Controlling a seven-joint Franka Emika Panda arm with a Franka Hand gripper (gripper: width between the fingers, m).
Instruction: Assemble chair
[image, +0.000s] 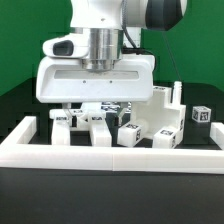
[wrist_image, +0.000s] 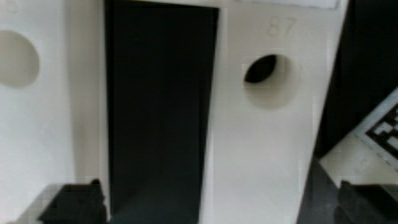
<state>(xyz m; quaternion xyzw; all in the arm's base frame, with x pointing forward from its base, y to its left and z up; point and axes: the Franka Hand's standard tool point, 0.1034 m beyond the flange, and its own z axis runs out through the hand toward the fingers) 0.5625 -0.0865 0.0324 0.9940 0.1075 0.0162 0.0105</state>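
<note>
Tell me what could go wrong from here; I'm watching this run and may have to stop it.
1. The gripper sits low among tightly packed chair parts, so a finger could knock a neighbour askew.
2. In the wrist view two holed bars show with a dark gap between them and the fingertips barely show; an off-centre grasp might tilt one.
3. The parts lie near the frame; a pushed one could jam against it.
</note>
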